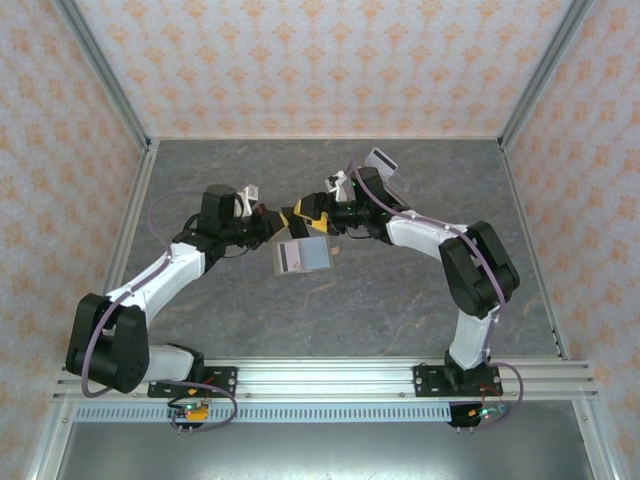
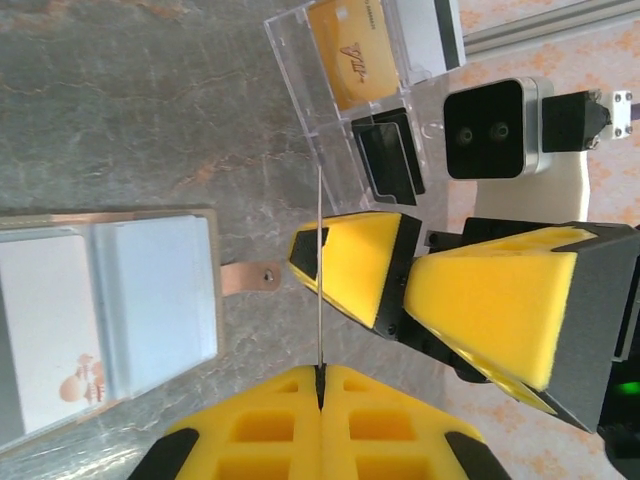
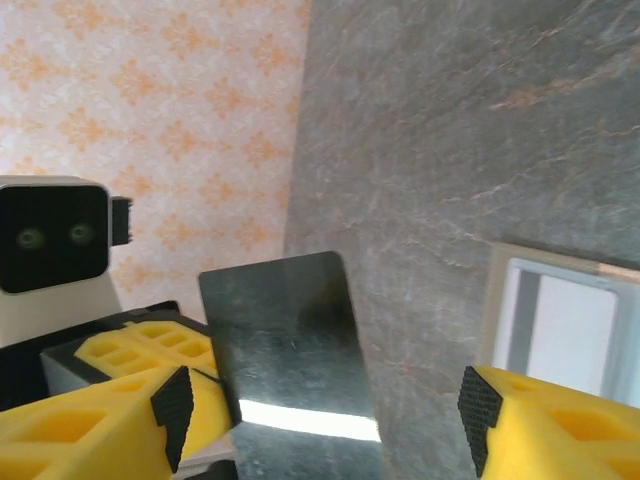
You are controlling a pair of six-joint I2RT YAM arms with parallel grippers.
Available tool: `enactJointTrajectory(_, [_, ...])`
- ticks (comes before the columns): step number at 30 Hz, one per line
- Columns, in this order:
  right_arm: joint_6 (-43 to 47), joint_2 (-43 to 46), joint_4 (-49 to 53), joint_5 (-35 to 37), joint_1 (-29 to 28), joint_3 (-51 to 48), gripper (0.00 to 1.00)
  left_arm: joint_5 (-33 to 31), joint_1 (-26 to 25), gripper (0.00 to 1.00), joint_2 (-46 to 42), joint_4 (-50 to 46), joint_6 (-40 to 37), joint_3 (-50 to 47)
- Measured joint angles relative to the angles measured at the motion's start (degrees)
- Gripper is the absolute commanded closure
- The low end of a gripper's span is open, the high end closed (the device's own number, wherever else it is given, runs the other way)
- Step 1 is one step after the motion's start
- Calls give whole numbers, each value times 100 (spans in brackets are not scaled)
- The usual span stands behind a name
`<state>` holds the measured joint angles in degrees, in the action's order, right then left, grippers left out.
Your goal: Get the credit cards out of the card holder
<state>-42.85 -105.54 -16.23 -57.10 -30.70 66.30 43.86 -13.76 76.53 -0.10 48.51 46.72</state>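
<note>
The card holder (image 1: 303, 256) lies open on the table at the centre of the top view, with a whitish card (image 2: 40, 320) in its pocket. The clear acrylic stand (image 2: 340, 140), upper right in the left wrist view, carries an orange card (image 2: 350, 55). The right gripper (image 3: 325, 405) stands spread, gripping nothing. The left gripper (image 2: 320, 385) is pressed together on a third card (image 3: 285, 340). That card juts straight out from its pads toward the stand, its free end beside one right fingertip. Which of its edges is the long one I cannot tell. The right arm looks better placed to deliver it.

1 card holder (image 2: 160, 300); 1 acrylic stand (image 2: 300, 60); 2 grippers (image 2: 320, 375) (image 3: 325, 420); 5 cards (image 2: 350, 55) (image 2: 432, 30) (image 2: 40, 320) (image 3: 285, 340) vis.
</note>
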Motion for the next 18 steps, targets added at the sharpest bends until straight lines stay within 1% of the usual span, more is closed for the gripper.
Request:
enactJointTrajectory(4, [-225, -90, -321, -192, 0, 0, 32, 118, 0, 100, 68, 168, 129, 0])
enactJointTrajectory(7, [-380, -138, -531, -321, 0, -13, 39, 144, -2, 100, 68, 225, 164, 0])
enactJointTrajectory(9, [-466, -146, -656, -378, 0, -33, 48, 144, -2, 100, 68, 223, 160, 0])
enactJointTrajectory(13, [-546, -146, -745, -398, 13, -90, 61, 133, 4, 100, 68, 212, 155, 0])
enactJointTrajectory(18, [-531, -146, -765, -398, 28, -151, 82, 109, 4, 100, 68, 173, 133, 2])
